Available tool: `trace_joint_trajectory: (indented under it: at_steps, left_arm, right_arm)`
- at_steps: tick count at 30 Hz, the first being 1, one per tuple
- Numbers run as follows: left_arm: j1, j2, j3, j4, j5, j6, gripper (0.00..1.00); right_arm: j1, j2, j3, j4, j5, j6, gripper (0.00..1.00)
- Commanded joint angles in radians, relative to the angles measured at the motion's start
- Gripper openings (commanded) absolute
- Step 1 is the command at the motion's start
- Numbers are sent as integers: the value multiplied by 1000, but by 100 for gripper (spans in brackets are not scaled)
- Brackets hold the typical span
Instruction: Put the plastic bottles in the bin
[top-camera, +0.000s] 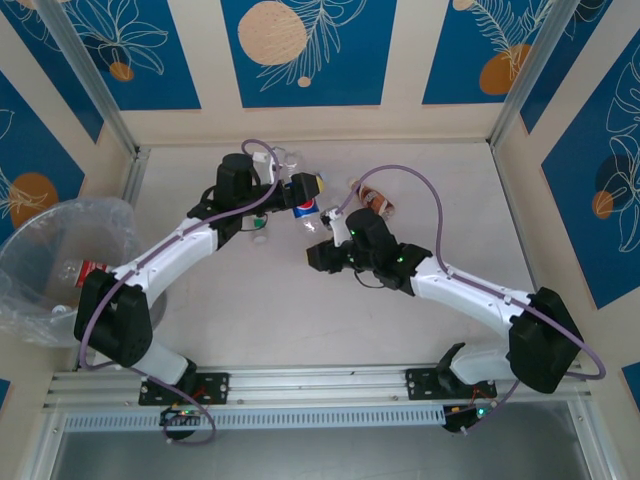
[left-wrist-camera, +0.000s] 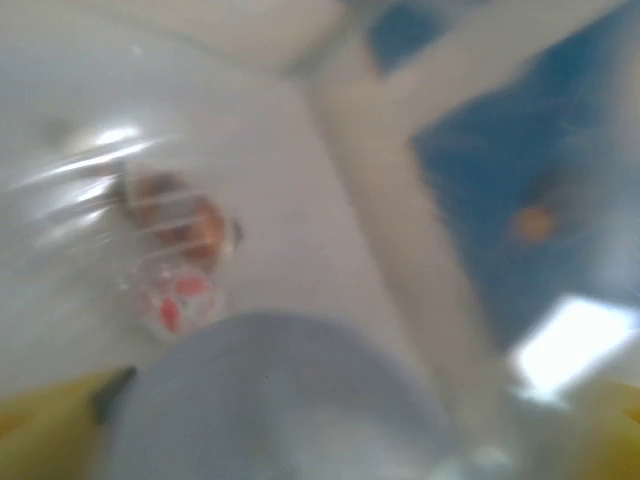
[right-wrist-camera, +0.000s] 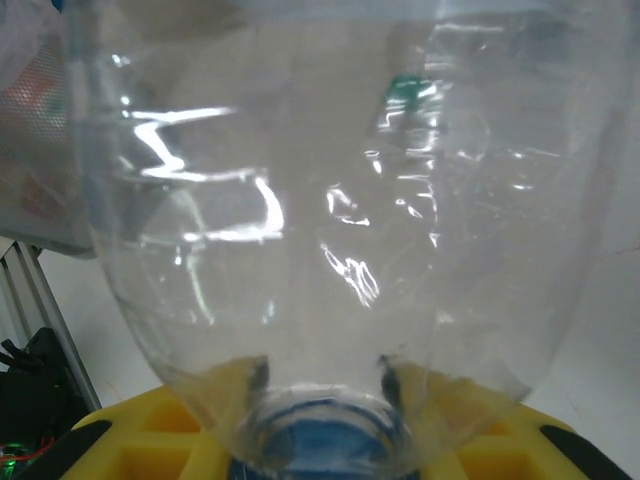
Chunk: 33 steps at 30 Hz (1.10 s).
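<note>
- The bin (top-camera: 35, 235) stands at the far left of the scene, beside the left arm's shoulder. It is round and lined with a crinkled clear bag.
- Inside it, on the right, lies a red-labelled bottle (top-camera: 90, 271).
- A blue-labelled bottle (top-camera: 306, 206) is up off the desk (top-camera: 300, 320) at far centre, between the two arms.
- The right fingers (right-wrist-camera: 150, 430) are clamped on this bottle's neck, just above its blue cap (right-wrist-camera: 320, 445), and its clear body fills their camera.
- The left fingers (left-wrist-camera: 45, 420) are spread wide on either side of a rounded bluish shape. The picture is too blurred to tell whether they touch it.
- A brown-labelled bottle (top-camera: 378, 201) lies on the desk just right of the held one.
- A clear bottle (top-camera: 286, 158) lies near the far wall, by the left wrist.
- The desk is pale and plain, with an aluminium rail (top-camera: 320, 385) along its near edge carrying both arm bases.
- The walls (top-camera: 300, 50) are cream, with blue panels showing white leaves and orange discs.
</note>
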Motion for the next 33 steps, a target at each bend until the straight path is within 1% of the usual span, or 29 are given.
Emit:
trace_joint_trajectory:
  at_steps: [1,7,15,22,24,26,28,30,33]
  left_arm:
    - [-19,-45,-15,45,19,49,92]
    - [-19,-37,-2,7,14,59,74]
    - [-20,-32,9,-24,-9,61,65]
    - [-20,-25,18,-41,-8,61,61]
    - [-18,-21,23,-40,-1,55,59]
    - [-20,-20,24,-42,-11,55,58]
    - [-20,-23,27,-61,-35,62,57]
    - [-18,-22,47,-116,-70,76,57]
    - [-18,-4,78,-169,-83,80,57]
  right_arm:
    - [17,10,36,60,-38,-14,28]
    - [22,23,48,61,-38,-37,28]
    - [31,25,57,46,-8,-49,35]
    - [31,23,53,41,11,-48,39]
    - [31,24,55,34,16,-48,42]
    - [31,21,54,31,20,-48,48]
    - [31,16,54,18,21,-54,59]
    - [31,2,48,4,27,-72,68]
    - [29,-28,37,-27,39,-103,81]
